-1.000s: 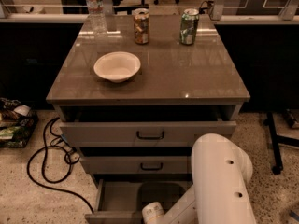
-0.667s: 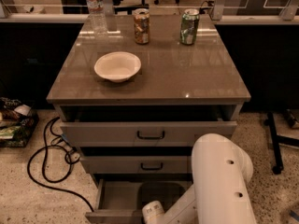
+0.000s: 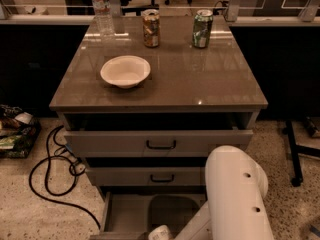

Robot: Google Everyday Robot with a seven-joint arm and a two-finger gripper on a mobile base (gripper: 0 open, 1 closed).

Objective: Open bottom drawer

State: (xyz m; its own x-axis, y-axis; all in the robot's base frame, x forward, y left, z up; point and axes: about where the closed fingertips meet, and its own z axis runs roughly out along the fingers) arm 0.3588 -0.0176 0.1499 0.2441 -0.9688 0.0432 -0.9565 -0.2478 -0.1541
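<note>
Grey-beige cabinet [image 3: 200,84], where does it stand from my gripper?

Your gripper [image 3: 159,232] is at the very bottom edge of the view, and the cabinet rises straight above and behind it. Open or closed, I cannot tell.

And the arm?

Your white arm [image 3: 235,194] fills the corner just right of the gripper and hides the right end of the lower fronts.

Where is the bottom drawer?

The bottom drawer [image 3: 125,214] is pulled out, with its pale inside showing just left of and behind the gripper. The other 2 drawers, middle [image 3: 125,176] and top [image 3: 115,143], stack above the gripper, each with a black handle and a dark gap over it.

What is on the top?

Far above the gripper you have 1 white bowl [image 3: 125,71], slightly to the left. Beyond it, 1 clear bottle [image 3: 102,9] stands at the back left. There are 2 cans, a brown one [image 3: 151,28] and a green one [image 3: 202,29] to its right. A black cable [image 3: 45,179] loops on the floor well left of the gripper.
</note>
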